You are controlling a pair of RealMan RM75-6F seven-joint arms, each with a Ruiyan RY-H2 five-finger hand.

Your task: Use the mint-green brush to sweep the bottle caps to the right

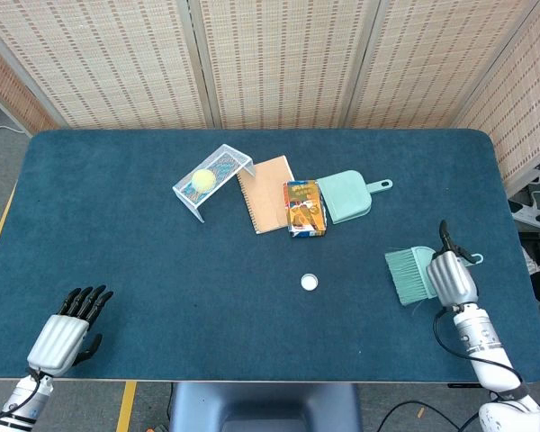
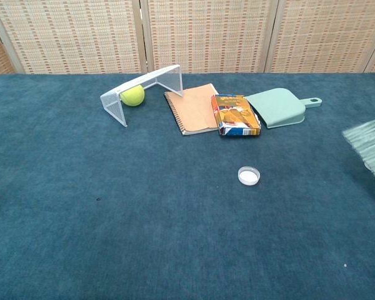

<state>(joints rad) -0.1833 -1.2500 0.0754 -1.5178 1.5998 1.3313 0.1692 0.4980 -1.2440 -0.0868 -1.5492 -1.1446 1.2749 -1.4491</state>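
Right hand point(image 1: 451, 277) is wrapped around the mint-green brush point(image 1: 412, 274) at its handle end, bristles fanned out to the left, well to the right of the one visible bottle cap point(image 1: 310, 282). In the chest view only the bristle edge shows at the right border point(image 2: 367, 144) — blurred, so I can't tell whether it touches the table point(image 1: 144, 243). The cap point(image 2: 249, 175) sits alone on bare cloth below the snack box point(image 1: 304, 208), open side up.

Left hand point(image 1: 65, 331) rests at the near left corner, fingers spread, holding nothing.

Handling judgement: cap is light plastic, likely to skid or flip on the felt-like surface if hit fast; soft bristles will flex and may ride over it unless the brush is pressed low. Brush itself is light and rigid at the handle — the current grip there looks right. Next sweep needs the bristles set down left of the cap, then drawn right.
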